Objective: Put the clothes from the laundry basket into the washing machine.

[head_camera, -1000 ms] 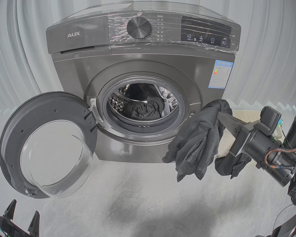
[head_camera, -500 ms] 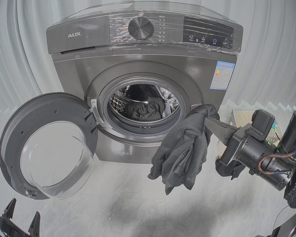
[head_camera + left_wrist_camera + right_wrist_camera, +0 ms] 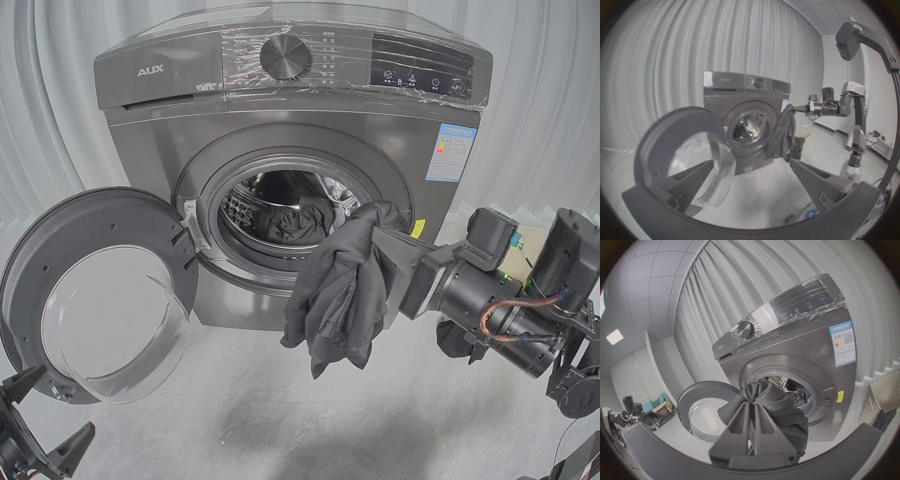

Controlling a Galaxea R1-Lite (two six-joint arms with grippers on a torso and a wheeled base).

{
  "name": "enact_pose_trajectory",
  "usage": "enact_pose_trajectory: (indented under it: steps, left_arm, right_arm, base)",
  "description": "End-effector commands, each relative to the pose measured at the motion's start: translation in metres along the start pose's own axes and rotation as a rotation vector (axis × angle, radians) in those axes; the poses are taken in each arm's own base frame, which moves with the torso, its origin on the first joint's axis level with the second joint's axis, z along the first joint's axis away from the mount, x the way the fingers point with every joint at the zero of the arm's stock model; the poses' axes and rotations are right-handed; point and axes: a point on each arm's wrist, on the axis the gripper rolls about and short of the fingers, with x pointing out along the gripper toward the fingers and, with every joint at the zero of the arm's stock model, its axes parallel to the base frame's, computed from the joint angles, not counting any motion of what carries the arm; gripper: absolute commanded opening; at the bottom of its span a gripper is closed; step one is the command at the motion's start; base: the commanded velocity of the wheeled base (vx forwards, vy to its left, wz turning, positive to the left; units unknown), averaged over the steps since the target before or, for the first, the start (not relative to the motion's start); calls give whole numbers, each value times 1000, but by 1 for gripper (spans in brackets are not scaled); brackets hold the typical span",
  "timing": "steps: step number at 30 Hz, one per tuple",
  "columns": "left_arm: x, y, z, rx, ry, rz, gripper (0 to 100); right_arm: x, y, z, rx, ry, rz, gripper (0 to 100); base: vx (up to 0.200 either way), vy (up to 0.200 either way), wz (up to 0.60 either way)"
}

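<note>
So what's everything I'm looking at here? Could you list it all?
washing machine: one, grey, centre, in front of the curtain
door: one, grey with a clear bowl, swung open to the robot's left
clothes in drum: one bundle, black, inside the drum
hanging garment: one, black, in the air at the drum opening's right edge
laundry basket: one, cream, on the floor right of the machine
draped garment: one, dark, at the basket, partly hidden
curtain: white, behind
floor: grey
right arm's fingers: one pair, dark, shut on the hanging garment
left arm's fingers: one pair, dark, open, low left
</note>
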Motion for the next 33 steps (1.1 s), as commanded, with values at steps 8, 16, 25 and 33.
enact_pose_trajectory:
  steps: [8, 16, 25, 33]
  left_arm:
    - [112, 15, 13, -32, 192, -407, 100]
    - [153, 6, 11, -40, 257, -505, 100]
    - [184, -8, 8, -44, 269, -586, 100]
    - [217, -9, -3, -58, 268, -582, 100]
  right_arm:
    - [58, 12, -16, 35, -33, 26, 0]
    - [67, 15, -9, 44, -76, 28, 0]
    - [67, 13, -8, 44, -81, 8, 0]
    - [67, 13, -8, 46, -82, 9, 0]
  base:
    - [0, 0, 0]
    - [0, 0, 0]
    - [0, 0, 0]
    - [0, 0, 0]
